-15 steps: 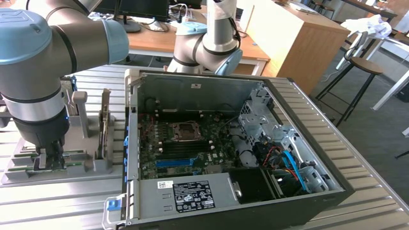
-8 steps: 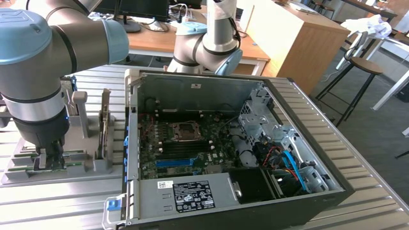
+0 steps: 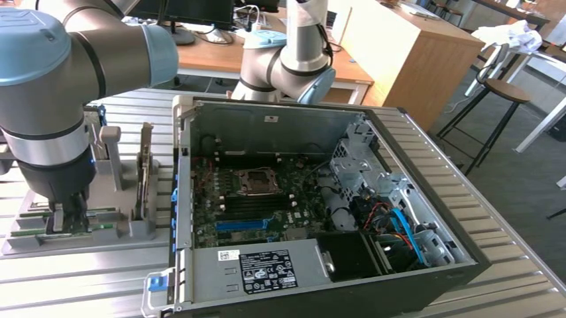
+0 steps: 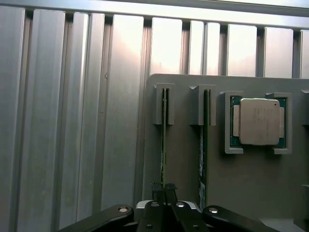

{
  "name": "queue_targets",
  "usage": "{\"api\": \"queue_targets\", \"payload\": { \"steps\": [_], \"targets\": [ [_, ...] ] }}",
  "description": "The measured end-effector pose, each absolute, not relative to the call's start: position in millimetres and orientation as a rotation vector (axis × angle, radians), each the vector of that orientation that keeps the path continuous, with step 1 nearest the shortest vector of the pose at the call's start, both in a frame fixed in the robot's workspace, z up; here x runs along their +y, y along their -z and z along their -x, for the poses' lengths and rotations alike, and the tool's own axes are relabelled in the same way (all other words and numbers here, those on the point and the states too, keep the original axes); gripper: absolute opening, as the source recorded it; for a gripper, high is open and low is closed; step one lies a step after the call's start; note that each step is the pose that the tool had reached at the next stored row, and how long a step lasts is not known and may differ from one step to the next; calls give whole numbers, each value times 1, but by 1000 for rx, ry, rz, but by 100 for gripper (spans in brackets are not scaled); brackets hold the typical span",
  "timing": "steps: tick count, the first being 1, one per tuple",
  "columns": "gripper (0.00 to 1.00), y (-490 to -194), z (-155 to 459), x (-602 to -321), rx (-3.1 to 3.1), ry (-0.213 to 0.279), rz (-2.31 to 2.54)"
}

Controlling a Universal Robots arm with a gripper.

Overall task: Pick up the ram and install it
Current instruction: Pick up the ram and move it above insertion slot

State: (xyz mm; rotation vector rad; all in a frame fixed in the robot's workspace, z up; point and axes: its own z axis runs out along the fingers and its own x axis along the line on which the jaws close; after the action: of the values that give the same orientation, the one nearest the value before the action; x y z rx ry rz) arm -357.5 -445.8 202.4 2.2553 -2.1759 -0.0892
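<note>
Pinching the ram (image 4: pixel 163 135) by its upper edge, the jaws are pressed together on the thin green board, with nothing but its thickness between them. The stick stands on its long edge in a gray holder plate (image 4: pixel 183 159), its far end caught in a small slotted post. That upright stance is probably the point of the fixture: it offers a narrow edge the jaws can close across, and it keeps the board in the attitude it would need over a slot. A second stick (image 4: pixel 204 145) stands just beside it in a matching post, parallel, apart and untouched. Further along the same plate a square silver processor (image 4: pixel 259 122) lies flat between its own corner brackets (not the part wanted here).

In the exterior view the arm (image 3: pixel 53 99) reaches straight down onto the holder at that view's left, on the slatted metal worktop (image 3: pixel 89 278). The grasp is therefore vertical, which I judge would keep the stick from tipping. With its end in the post, the ram looks seated in the fixture rather than raised out of it. The open computer case (image 3: pixel 265 109) lies just beside the holder, toward the exterior view's right, with its motherboard (image 3: pixel 265 218) facing up so it can be reached from above. Nothing of the install shows as done. Another robot arm (image 3: pixel 296 66) stands behind the case, well apart from the work
</note>
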Motion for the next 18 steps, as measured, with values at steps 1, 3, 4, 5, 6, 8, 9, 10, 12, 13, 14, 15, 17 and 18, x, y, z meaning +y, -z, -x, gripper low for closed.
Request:
{"api": "queue_targets", "payload": {
  "steps": [1, 3, 4, 5, 6, 8, 9, 10, 12, 13, 14, 15, 17, 18],
  "targets": [
    [11, -203, 357, -446, -2176, 89, -2255],
    [11, -205, 357, -446, -2176, 89, -2255],
    [11, -206, 357, -446, -2176, 89, -2255],
    [11, -208, 357, -446, -2176, 89, -2255],
    [11, -209, 357, -446, -2176, 89, -2255],
    [11, -212, 357, -446, -2176, 89, -2255],
    [11, -214, 357, -446, -2177, 89, -2255],
    [11, -216, 357, -446, -2177, 89, -2254],
    [11, -220, 357, -446, -2177, 89, -2254],
    [11, -222, 357, -446, -2177, 89, -2254],
    [11, -224, 357, -446, -2178, 89, -2254],
    [11, -227, 357, -446, -2178, 89, -2253],
    [11, -232, 357, -446, -2179, 89, -2253],
    [11, -234, 357, -446, -2179, 89, -2252]
  ]
}}
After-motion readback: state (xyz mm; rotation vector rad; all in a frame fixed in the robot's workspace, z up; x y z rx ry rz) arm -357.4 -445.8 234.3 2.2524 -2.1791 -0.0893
